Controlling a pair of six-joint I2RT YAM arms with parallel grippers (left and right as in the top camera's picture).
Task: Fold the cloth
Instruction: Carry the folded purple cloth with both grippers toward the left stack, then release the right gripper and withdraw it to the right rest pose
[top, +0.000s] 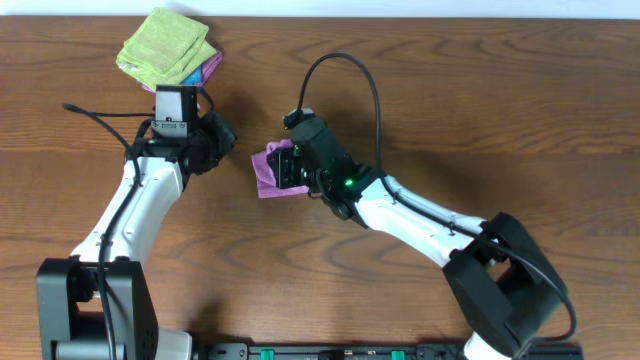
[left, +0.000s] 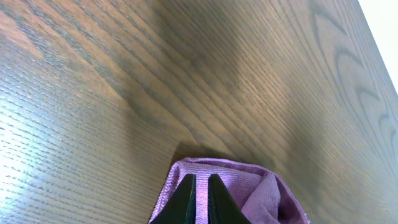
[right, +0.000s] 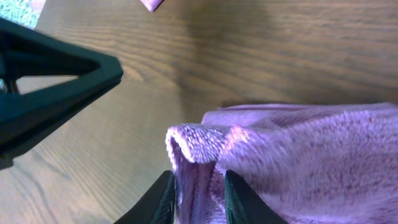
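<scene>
**Purple cloth being released at a rolled fold, with the second tool close by**

The cloth (top: 266, 172) lies crumpled near the middle of the wooden surface (top: 480, 90), a little toward the left edge. The right tool (right: 200, 198) is opening around a rolled-over fold of it, one finger on each side. The left tool (left: 201, 198) has its fingers drawn together with nothing visible between them. It sits just beside the cloth on the far-left side and, in the right wrist view, is not touching it.

The opening fingers are letting go of a thick roll rather than a single edge. A lift or drag with a new grip there would therefore probably carry several layers and leave a lump instead of a flat fold. The fuzzy fabric could also slip free under a quick pull. With the two tools so near each other, a sweep of the right tool toward the left edge could strike the left one. A stack of cloths (top: 168, 45) sits at the far left corner, just behind the left tool, and a backward move there could knock it.

The widest bare stretch runs toward the far edge and the right edge. The arms crowd the near edge.
</scene>
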